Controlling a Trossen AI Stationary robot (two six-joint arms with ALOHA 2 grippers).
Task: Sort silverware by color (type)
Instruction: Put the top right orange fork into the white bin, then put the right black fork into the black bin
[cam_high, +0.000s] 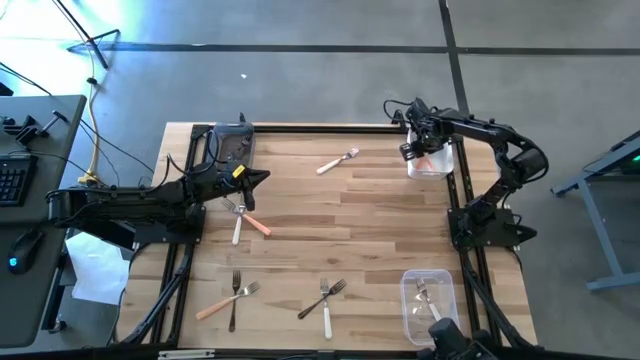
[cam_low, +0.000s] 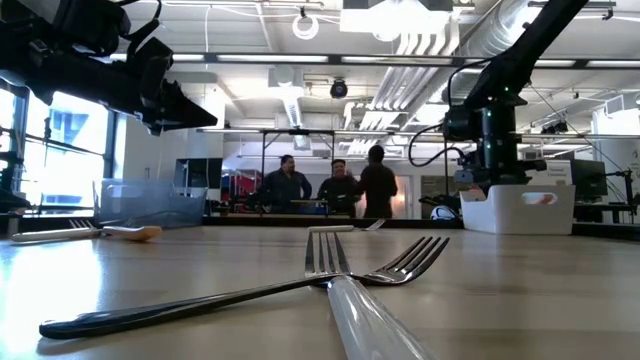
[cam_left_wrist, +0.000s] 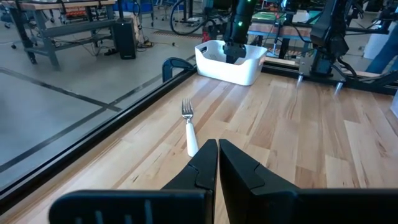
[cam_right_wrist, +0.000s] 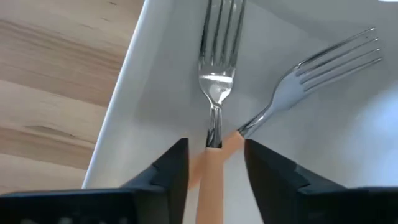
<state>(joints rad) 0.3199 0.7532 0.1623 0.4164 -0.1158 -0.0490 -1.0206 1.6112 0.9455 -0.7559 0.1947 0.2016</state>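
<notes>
My right gripper (cam_high: 422, 152) (cam_right_wrist: 214, 144) hangs open over the white bin (cam_high: 441, 166) at the table's far right. In the right wrist view an orange-handled fork (cam_right_wrist: 214, 81) lies in the bin with its handle between my fingers, a gap on each side. A second orange fork (cam_right_wrist: 311, 78) crosses it. My left gripper (cam_high: 256, 178) (cam_left_wrist: 217, 155) is shut and empty, raised above the table's left side. Loose forks lie flat on the wood: a white one (cam_high: 338, 161) (cam_left_wrist: 189, 127), a white and orange pair (cam_high: 246, 220), an orange and black pair (cam_high: 230, 296), and a black and white pair (cam_high: 325, 296).
A grey bin (cam_high: 232, 143) sits at the far left and a clear bin (cam_high: 428, 300) holding a fork at the near right. A black frame rail (cam_high: 300, 127) runs around the table. Bare wood lies in the middle. People (cam_low: 335, 185) stand in the room beyond.
</notes>
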